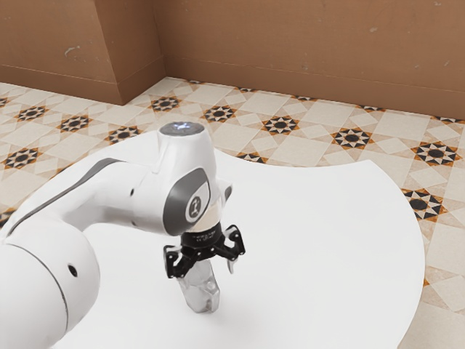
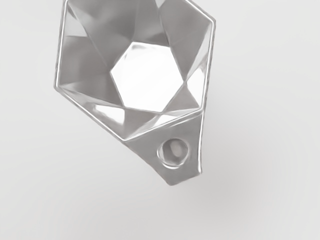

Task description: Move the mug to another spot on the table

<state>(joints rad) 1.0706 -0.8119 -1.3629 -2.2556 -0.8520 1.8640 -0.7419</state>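
A faceted silver mug [image 1: 201,292] stands upright near the front of the round white table [image 1: 327,233]. My black gripper [image 1: 202,267] hangs straight over it, pointing down. Its fingers are open, spread wider than the mug, with the tips at about rim height on either side and not touching it. In the wrist view I look down into the mug [image 2: 135,70]: a six-sided mouth, a bright bottom, and a flat handle tab [image 2: 175,152] with a round hole sticking out from one side.
The table's curved edge [image 1: 418,240] runs along the exterior view's right, with patterned tile floor [image 1: 312,127] beyond it. Brown walls [image 1: 290,36] stand at the back. My own white arm [image 1: 109,211] covers the table's left part.
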